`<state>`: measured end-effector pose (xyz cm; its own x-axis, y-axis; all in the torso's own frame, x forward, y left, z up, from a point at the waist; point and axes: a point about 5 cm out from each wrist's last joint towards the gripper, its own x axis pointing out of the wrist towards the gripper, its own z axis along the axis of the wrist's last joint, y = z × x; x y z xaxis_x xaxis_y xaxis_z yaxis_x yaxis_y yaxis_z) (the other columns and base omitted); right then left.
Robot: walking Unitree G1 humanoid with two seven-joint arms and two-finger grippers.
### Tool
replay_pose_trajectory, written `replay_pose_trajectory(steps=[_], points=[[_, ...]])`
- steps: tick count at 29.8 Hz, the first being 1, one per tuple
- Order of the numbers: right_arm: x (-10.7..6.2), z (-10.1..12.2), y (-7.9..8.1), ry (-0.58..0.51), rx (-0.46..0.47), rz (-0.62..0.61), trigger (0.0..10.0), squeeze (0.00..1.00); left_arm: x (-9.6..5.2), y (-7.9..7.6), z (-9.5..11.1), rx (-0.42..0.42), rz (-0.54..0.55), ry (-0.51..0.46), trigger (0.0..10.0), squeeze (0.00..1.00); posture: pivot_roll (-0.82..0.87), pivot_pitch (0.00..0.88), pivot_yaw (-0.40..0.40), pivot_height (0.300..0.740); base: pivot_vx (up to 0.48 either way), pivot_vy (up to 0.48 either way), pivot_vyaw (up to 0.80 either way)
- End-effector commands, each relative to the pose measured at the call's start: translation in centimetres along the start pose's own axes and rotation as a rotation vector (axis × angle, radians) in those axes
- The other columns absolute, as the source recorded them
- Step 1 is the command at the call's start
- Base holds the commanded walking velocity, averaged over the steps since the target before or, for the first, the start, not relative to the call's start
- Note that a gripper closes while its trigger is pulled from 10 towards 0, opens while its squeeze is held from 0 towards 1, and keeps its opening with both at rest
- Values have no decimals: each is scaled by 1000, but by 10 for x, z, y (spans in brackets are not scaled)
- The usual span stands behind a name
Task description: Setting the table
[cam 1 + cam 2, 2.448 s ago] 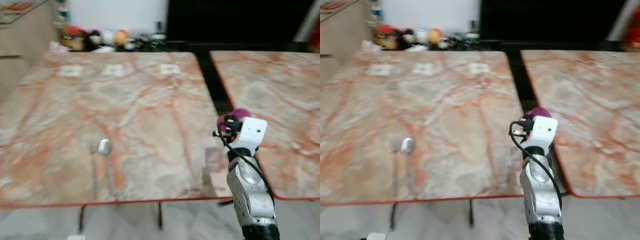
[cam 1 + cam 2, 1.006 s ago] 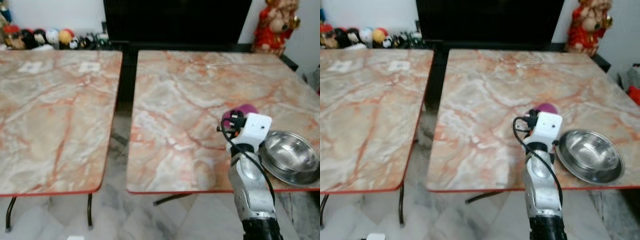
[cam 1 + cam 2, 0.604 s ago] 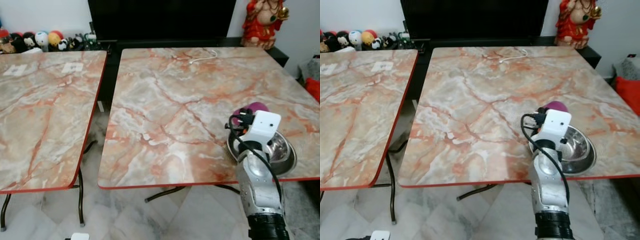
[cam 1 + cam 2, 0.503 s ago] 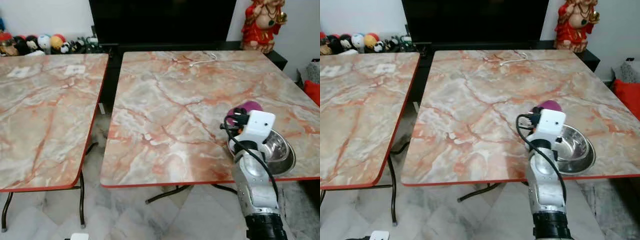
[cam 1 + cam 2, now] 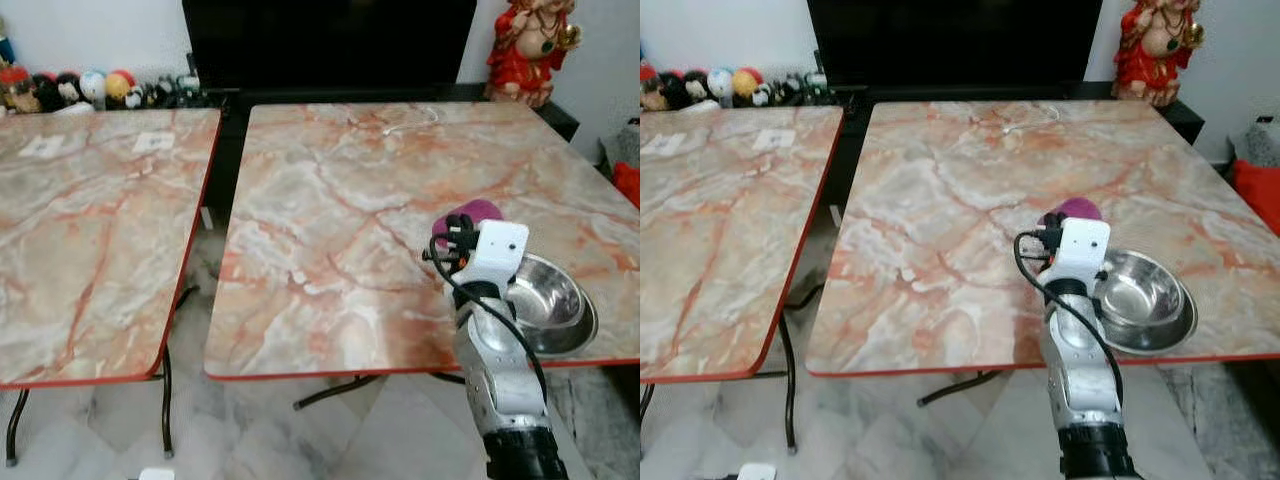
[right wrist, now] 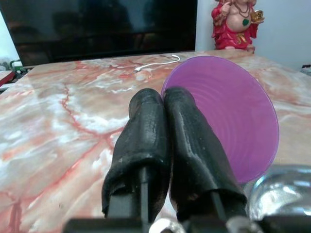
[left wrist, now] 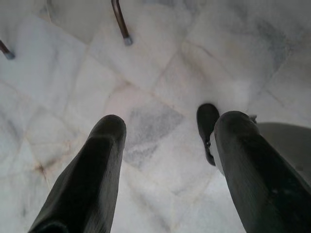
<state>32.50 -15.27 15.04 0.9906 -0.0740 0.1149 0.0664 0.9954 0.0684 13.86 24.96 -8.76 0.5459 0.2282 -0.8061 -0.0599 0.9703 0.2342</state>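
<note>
Nearest, at about 5 o'clock in the head view, the right arm rises from below the bench edge. Its right gripper [image 6: 163,104] has both black fingers [image 6: 146,126] pressed together, pinching the rim of a purple cup [image 6: 228,111]. The cup is carried on its side, with its open mouth facing back toward the wrist. It sits just past the fingertips, above the bench [image 5: 330,250].

Just beside the gripper, toward 3 o'clock, a steel bowl [image 5: 555,300] rests at the bench's near right corner, stacked in another, larger steel dish. The cup would likely be set down on the bare marble toward 10 to 12 o'clock of the gripper, away from the bowl.

The left gripper [image 7: 165,160] hangs idle over the tiled floor [image 7: 160,63], fingers spread.

Farther off, at 10 o'clock, stands a second bench [image 5: 90,220]. At 12 o'clock a white cable [image 5: 1025,122] lies near the far edge.
</note>
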Motion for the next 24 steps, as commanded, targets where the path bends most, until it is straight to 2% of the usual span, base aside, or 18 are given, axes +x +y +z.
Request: replay_pose_trajectory(steps=[1,11,17,24], points=[[-1,2,2,-8,-8,12,10000,0,-1,4,-3,-4,5,8,10000,0,-96,38,-7,740,300,0,0],[0,3,2,-10,-9,16,10000,0,-1,2,-3,3,-6,10,10000,0,-98,37,-7,740,51,0,0],[0,2,-1,26,-23,-3,10000,0,-1,1,-4,2,-5,12,10000,0,-97,37,-6,740,0,0,0],[8,10,-10,103,-75,-55,10000,0,-1,1,-3,6,-8,11,10000,0,-106,34,-3,740,0,0,0]])
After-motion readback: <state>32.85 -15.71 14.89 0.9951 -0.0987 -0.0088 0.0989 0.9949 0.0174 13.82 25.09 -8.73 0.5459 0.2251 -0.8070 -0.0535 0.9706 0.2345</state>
